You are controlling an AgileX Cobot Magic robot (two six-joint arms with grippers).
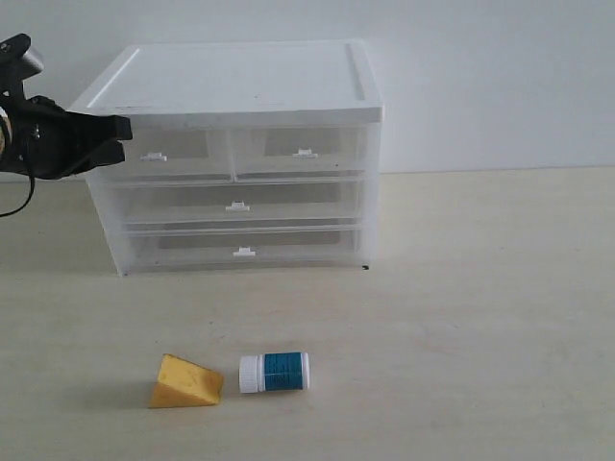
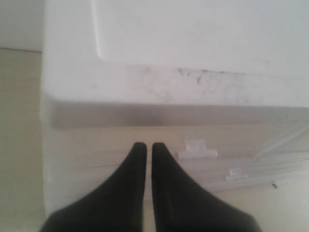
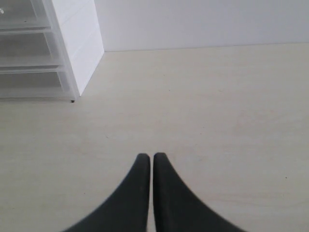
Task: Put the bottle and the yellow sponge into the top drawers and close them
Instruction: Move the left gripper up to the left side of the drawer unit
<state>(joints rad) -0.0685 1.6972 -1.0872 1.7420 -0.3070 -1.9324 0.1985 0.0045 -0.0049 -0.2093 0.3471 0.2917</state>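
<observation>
The bottle (image 1: 275, 372), white cap and teal label, lies on its side on the table in front of the cabinet. Just left of it rests the yellow sponge (image 1: 184, 382), a wedge. Both top drawers, left (image 1: 163, 155) and right (image 1: 300, 150), are closed in the white-topped cabinet (image 1: 240, 82). My left gripper (image 1: 122, 128) (image 2: 146, 145) is shut and empty, hovering at the cabinet's upper left front corner, near the left drawer's pull tab (image 2: 195, 149). My right gripper (image 3: 148, 156) is shut and empty above bare table, outside the exterior view.
Two full-width drawers (image 1: 235, 206) sit closed below the top pair. The cabinet's right lower corner (image 3: 72, 94) appears in the right wrist view. A wall stands close behind the cabinet.
</observation>
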